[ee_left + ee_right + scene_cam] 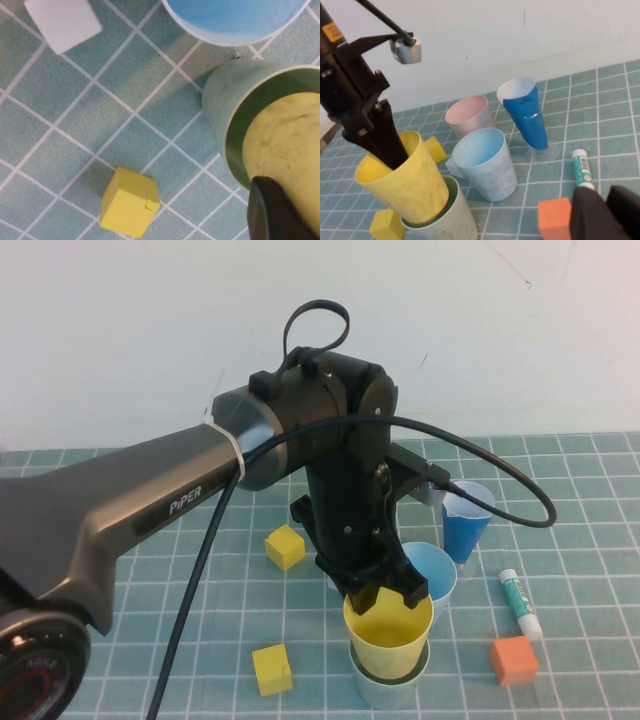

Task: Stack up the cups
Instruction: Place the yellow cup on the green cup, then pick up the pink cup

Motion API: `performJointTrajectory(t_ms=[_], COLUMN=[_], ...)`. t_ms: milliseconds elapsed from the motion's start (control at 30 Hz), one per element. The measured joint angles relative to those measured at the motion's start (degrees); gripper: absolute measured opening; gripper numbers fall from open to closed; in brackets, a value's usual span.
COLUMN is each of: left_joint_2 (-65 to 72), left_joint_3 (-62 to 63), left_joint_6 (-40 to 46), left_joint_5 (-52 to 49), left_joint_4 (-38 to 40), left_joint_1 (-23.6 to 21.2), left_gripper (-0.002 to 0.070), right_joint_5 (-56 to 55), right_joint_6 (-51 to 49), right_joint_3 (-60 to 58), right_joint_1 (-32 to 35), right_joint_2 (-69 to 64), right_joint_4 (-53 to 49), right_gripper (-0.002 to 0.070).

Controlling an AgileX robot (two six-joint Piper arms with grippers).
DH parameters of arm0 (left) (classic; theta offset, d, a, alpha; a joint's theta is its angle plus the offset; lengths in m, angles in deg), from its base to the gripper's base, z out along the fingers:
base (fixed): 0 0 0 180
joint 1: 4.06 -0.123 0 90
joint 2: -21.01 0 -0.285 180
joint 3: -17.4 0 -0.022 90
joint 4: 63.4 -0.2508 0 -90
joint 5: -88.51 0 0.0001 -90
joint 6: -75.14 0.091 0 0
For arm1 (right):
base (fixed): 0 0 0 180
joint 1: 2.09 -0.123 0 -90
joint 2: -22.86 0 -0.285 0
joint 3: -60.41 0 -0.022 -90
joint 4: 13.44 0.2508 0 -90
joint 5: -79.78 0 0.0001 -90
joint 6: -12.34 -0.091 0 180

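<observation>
My left gripper (pixel 385 592) is shut on the rim of the yellow cup (pixel 390 635), with one finger (pixel 387 137) down inside it. That cup sits tilted in the mouth of the pale green cup (pixel 392 685), which stands on the mat near the front edge. The light blue cup (pixel 432 570) stands upright just behind and to the right. The pink cup (pixel 469 116) stands further back and is hidden behind the arm in the high view. My right gripper (pixel 606 196) hangs shut and empty off to the right, out of the high view.
A dark blue cone-shaped cup (pixel 465 525) stands at the back right. Two yellow cubes (pixel 285 546) (pixel 272 670) lie left of the cups. An orange cube (pixel 514 660) and a glue stick (pixel 519 602) lie to the right. A white cube (pixel 62 20) sits near the light blue cup.
</observation>
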Motion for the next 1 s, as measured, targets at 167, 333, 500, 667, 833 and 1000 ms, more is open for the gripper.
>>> performJointTrajectory(t_ms=[167, 333, 500, 667, 833, 1000], left_joint_2=[0.0, 0.0, 0.0, 0.0, -2.1, -10.7], left_joint_3=[0.0, 0.0, 0.0, 0.0, -0.4, -0.5], left_joint_6=[0.0, 0.0, 0.0, -0.1, -0.1, 1.1], left_joint_5=[0.6, 0.9, 0.9, 1.9, 6.0, 10.0], left_joint_4=[-0.1, -0.1, -0.1, 0.3, -0.4, -3.1], left_joint_1=[0.0, 0.0, 0.0, 0.0, 0.0, 0.0], left_gripper=[0.0005, 0.0010, 0.0133, 0.0282, 0.0212, 0.0028], right_joint_5=[0.0, 0.0, 0.0, 0.3, 4.5, 10.0], right_joint_6=[0.0, 0.0, 0.3, 2.4, 6.5, 7.3], right_joint_3=[0.0, 0.0, 0.0, 0.0, 6.6, 18.1], right_joint_1=[0.0, 0.0, 0.0, 0.0, 0.0, 0.0], right_joint_2=[0.0, 0.0, 0.0, 0.0, 0.0, -8.0], right_joint_4=[0.0, 0.0, 0.0, 2.0, 0.5, -7.3], right_gripper=[0.0071, 0.0071, 0.0071, 0.0071, 0.0071, 0.0030])
